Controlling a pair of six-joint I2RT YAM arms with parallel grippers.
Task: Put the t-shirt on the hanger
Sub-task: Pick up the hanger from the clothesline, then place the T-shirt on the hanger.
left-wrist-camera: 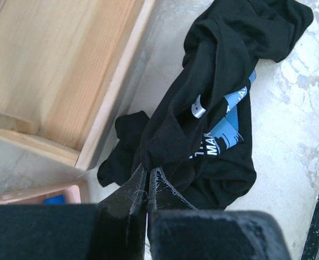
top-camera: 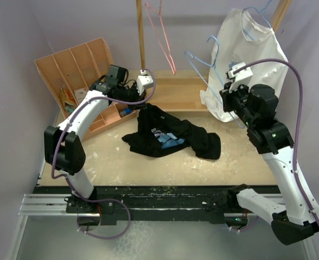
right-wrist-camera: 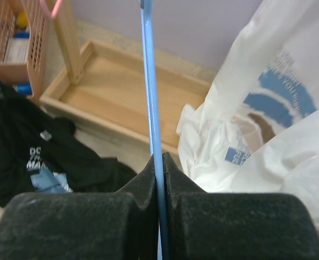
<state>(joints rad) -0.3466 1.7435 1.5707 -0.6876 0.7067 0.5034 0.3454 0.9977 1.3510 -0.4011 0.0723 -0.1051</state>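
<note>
As the left hand (left-wrist-camera: pixel 147 177) grips the t-shirt (left-wrist-camera: pixel 216 65) beside a tray (left-wrist-camera: pixel 115 86), the right hand (right-wrist-camera: pixel 159 163) grips the hanger (right-wrist-camera: pixel 148 81).

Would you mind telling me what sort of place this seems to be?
Most likely a robotics lab test cell: two robot arms mounted on a rail beside a scuffed table, with a pink-red wire hanger and a white t-shirt hanging on a wooden stand.

The t-shirt (top-camera: pixel 170 138) is soft, matt black cloth, limp and creased, the hanger (right-wrist-camera: pixel 150 81) a thin, smooth light-blue wire with a faint sheen — the tray (right-wrist-camera: pixel 121 95) is pale bare wood with visible grain, the tabletop (top-camera: pixel 148 168) rough, mottled and scuffed.
</note>
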